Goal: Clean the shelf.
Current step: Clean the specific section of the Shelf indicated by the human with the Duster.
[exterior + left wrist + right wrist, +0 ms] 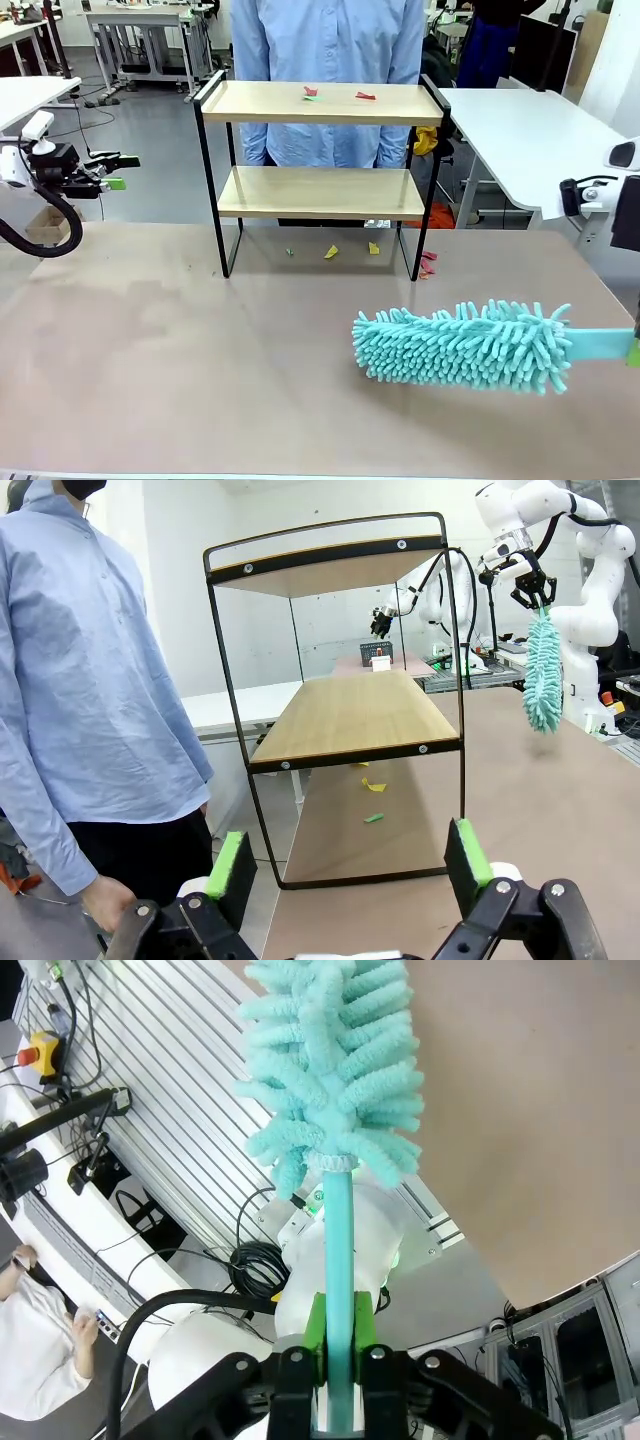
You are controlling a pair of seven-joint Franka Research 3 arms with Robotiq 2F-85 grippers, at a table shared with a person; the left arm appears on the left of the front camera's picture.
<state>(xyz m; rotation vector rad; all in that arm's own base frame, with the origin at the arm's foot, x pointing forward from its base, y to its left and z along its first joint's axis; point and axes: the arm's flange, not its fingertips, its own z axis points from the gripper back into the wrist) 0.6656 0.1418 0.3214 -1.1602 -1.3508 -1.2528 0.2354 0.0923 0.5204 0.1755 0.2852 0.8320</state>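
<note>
The shelf (320,104) stands at the far middle of the table, with small red and green paper scraps (311,93) on its top board. Its lower board (350,715) looks bare. More scraps (331,252) lie on the table under it. A fluffy turquoise duster (465,347) hovers low over the table's right front, handle pointing right. My right gripper (338,1355) is shut on that handle, and it holds the duster (543,675) well to the right of the shelf. My left gripper (112,172) hangs open and empty at the far left, its green pads (232,865) wide apart, facing the shelf's end.
A person in a light blue shirt (330,40) stands right behind the shelf. White tables stand at the back right (520,130) and back left (25,95). The brown tabletop (200,350) is bare on the left and front.
</note>
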